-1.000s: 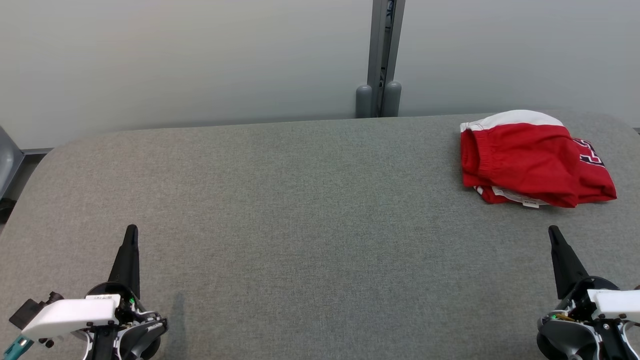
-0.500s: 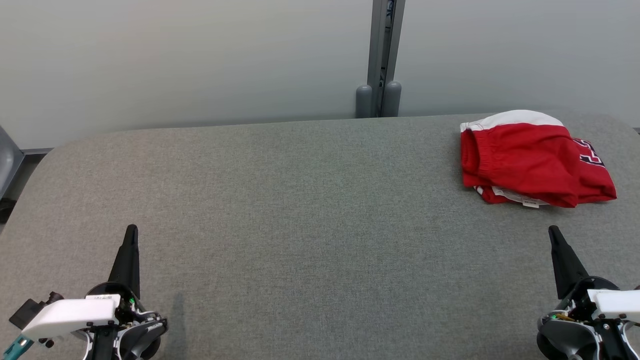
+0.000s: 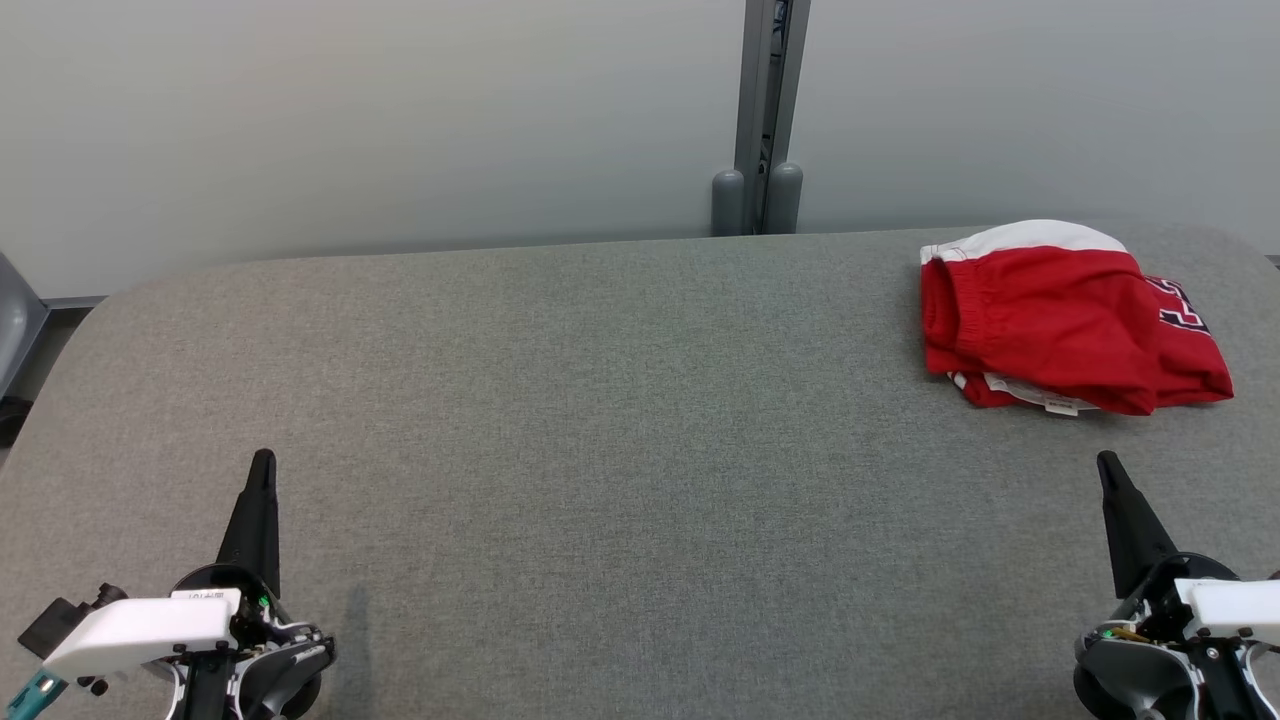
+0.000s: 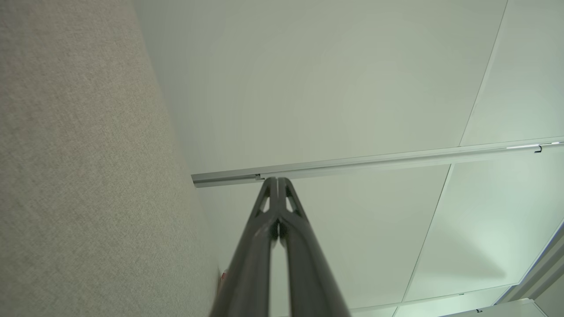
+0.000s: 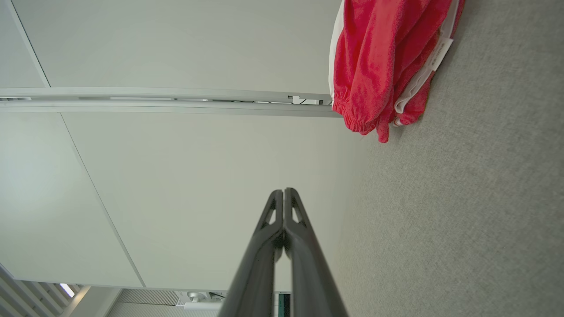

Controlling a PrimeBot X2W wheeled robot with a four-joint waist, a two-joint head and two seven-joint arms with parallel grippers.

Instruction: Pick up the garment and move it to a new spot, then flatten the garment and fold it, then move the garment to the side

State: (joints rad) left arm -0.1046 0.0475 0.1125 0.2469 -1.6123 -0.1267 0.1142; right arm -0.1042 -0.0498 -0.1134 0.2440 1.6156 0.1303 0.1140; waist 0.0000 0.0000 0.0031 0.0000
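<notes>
The garment [image 3: 1065, 318] is a red and white piece with dark lettering, lying folded in a compact bundle at the far right of the grey table [image 3: 620, 400]. The right wrist view catches the garment [image 5: 383, 61] at its top right. My left gripper [image 3: 262, 462] rests at the lower left, shut, with nothing between its fingers. My right gripper [image 3: 1106, 465] rests at the lower right, shut and empty, a short way in front of the garment. In each wrist view the gripper tips, left [image 4: 277, 180] and right [image 5: 283, 192], are pressed together.
A pale wall runs behind the table, with a grey vertical post [image 3: 766, 120] at its middle. The table's rounded corners [image 3: 110, 300] curve away at the far left and far right. A grey object [image 3: 15, 320] stands off the left edge.
</notes>
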